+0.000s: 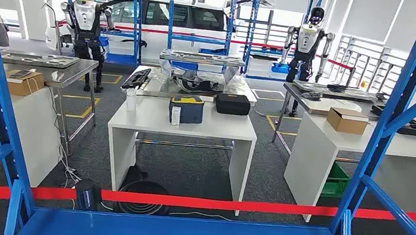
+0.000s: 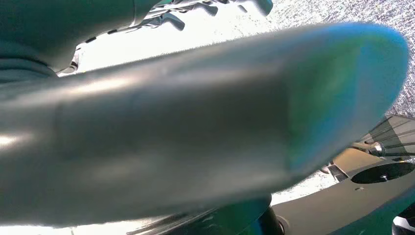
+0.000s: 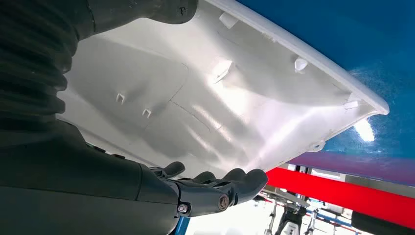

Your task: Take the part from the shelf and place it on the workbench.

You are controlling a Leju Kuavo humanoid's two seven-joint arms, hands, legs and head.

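The white moulded plastic part (image 3: 230, 93) lies next to the open right hand (image 3: 215, 188), not yet held, beneath a blue shelf board (image 3: 352, 44). In the left wrist view a thick grey thumb (image 2: 195, 127) blocks nearly everything, so I cannot tell that hand's state. Judged step: reaching for the part; next, get hold of it and carry it to the white workbench (image 1: 151, 119) seen from the head camera.

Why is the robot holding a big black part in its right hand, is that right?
Not quite: the part is white, not black, and the hand does not hold it yet. The right wrist view shows the right hand under a big white moulded panel beside the blue shelf.
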